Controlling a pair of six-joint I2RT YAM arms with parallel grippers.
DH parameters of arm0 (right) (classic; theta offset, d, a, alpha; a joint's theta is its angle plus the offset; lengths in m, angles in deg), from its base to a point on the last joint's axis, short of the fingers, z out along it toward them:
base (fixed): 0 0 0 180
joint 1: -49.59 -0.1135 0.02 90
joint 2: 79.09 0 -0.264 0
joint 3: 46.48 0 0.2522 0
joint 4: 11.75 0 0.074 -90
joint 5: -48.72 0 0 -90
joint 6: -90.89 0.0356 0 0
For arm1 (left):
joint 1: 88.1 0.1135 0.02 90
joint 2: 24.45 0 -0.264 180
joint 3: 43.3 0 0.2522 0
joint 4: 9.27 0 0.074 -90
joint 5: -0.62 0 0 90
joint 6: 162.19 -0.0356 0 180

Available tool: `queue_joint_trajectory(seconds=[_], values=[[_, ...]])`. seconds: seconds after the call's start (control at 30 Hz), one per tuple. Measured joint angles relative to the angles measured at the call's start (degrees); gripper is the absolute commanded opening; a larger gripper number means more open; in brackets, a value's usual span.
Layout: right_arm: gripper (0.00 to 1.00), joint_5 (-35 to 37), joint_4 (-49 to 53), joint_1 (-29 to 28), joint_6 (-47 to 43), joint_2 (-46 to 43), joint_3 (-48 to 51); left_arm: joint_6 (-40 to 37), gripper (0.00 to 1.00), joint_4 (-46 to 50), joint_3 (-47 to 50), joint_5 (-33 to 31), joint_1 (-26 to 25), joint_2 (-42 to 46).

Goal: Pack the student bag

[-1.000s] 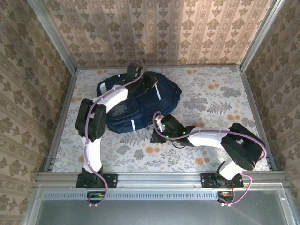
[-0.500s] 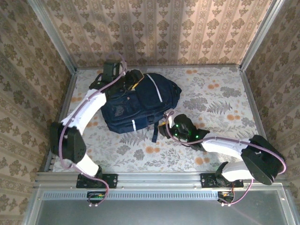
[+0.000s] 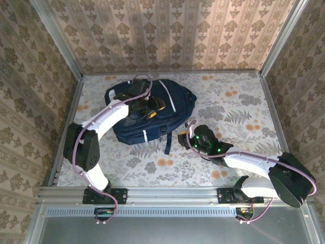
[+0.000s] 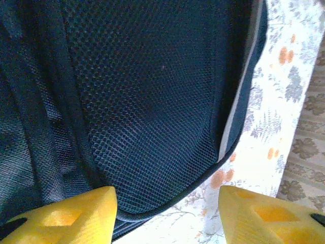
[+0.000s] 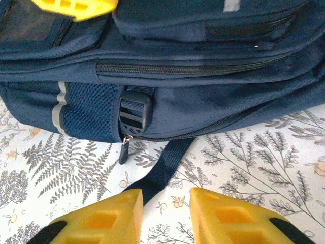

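Down at the near side, the right gripper [image 5: 165, 197] hovers low over the floral table [image 5: 264, 162], its yellow jaws narrowly parted with nothing pinched. The dark strap [image 5: 163, 165] runs in under one finger, and contact there is hard to call. Just beyond, the student bag [image 5: 213, 96] lies flat mid-table, its side buckle [image 5: 134, 113] toward that gripper. Over the bag's far half, the left gripper [image 4: 167, 192] hangs above the dark mesh [image 4: 152, 101], jaws wide apart and empty.
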Motion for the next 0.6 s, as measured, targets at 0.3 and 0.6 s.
queue_joint_trajectory(seconds=[0.3,0.6], values=[[0.32,0.5,0.0,1.0,1.1,-1.1,1.8,0.4,0.56,1.4,-0.1,-2.2,0.0,-0.2],[0.32,0.6,-0.1,1.5,1.7,-1.2,2.3,0.4,0.56,2.6,1.2,-3.1,0.8,1.7]])
